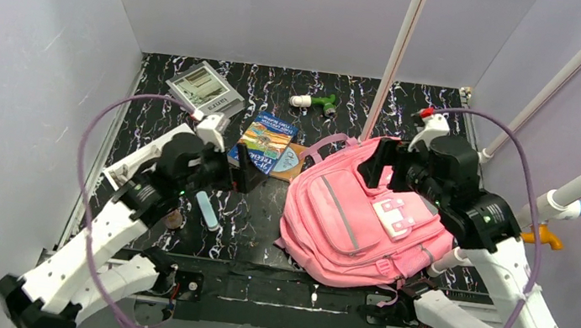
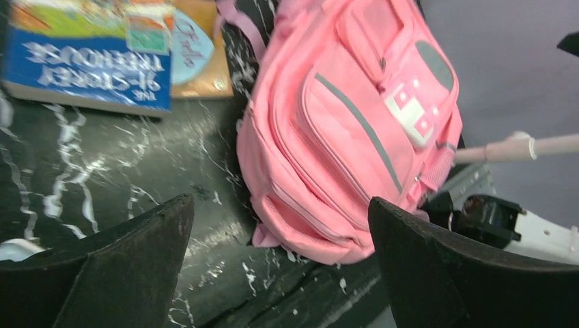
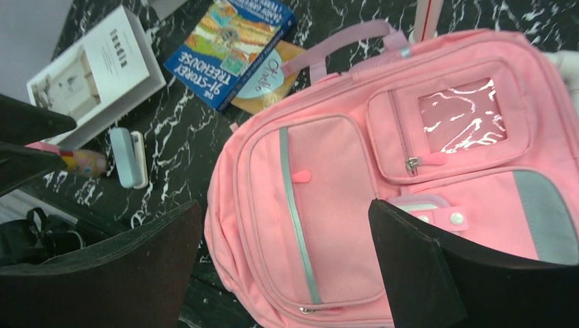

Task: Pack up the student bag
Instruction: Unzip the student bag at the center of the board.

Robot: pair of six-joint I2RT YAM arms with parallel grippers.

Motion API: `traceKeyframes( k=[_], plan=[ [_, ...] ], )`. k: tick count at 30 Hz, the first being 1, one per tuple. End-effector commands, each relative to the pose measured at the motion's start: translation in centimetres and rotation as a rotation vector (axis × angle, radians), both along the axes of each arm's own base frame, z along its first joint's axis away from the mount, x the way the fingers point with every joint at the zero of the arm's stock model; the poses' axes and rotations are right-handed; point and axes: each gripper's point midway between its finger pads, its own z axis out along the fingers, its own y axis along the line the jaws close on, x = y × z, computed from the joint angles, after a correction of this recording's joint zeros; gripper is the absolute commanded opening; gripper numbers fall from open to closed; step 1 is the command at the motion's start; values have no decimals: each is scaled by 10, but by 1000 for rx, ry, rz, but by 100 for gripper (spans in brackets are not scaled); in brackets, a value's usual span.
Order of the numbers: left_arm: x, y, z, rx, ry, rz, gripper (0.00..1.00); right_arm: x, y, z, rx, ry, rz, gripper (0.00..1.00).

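Top external view puts the large soft pink fabric student bag (image 1: pixel 365 216) right of centre on the black, white-veined table (image 1: pixel 252 235). It lies front side up, with its grey stripe and pockets showing and its carry handle pointing toward the upper left. Just beside that handle, a blue-covered paperback book (image 1: pixel 269 140) partly covers a flat orange notebook (image 1: pixel 294 164). A white rectangular box (image 1: pixel 205 89) sits at the upper left, a green and white toy-like object (image 1: pixel 316 101) at upper centre, and a small pale blue oblong case (image 1: pixel 209 208) at lower left of centre. The left gripper (image 2: pixel 280 208) hovers over bare table left of the bag, jaws spread wide and holding nothing. The right gripper (image 3: pixel 285 205) hangs over the bag's front pockets, equally wide and empty. The pocket zips in the right wrist view look closed, and the main opening cannot be made out, so packing probably starts with opening the bag. The fabric is limp, so a pull on a zip tab with nothing pinning the bag would likely drag or bunch it. A loose strap could catch a finger. The flat book may slide on the notebook rather than lift.
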Motion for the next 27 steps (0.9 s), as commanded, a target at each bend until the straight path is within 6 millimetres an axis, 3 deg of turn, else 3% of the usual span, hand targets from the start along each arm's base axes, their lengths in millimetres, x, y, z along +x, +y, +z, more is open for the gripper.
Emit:
traceKeyframes(
  k=[1, 5, 8, 11, 18, 21, 24, 26, 27],
  plan=[
    [-8, -46, -26, -103, 200, -158, 99, -5, 23, -26, -23, 76, 85, 100],
    [-2, -70, -53, -152, 324, -182, 99, -14, 40, -44, -137, 55, 71, 100],
    [-3, -83, -78, -122, 408, -160, 99, -30, 65, -58, -270, 29, 102, 100],
    [-9, -90, -107, -69, 462, -136, 93, -42, 83, -56, -349, -45, 100, 100],
    [-22, -98, -169, -9, 609, -101, 86, -29, 89, -56, -399, -123, 76, 100],
    [-16, -104, -176, -12, 608, -94, 83, -28, 98, -66, -414, -119, 100, 100],
    [-9, -114, -170, -57, 605, -99, 73, -25, 96, -81, -460, -106, 82, 100],
    [-6, -117, -167, -57, 594, -105, 65, -26, 93, -89, -484, -96, 76, 88],
    [-4, -118, -163, -53, 578, -108, 61, -26, 90, -91, -493, -88, 66, 87]
  ],
)
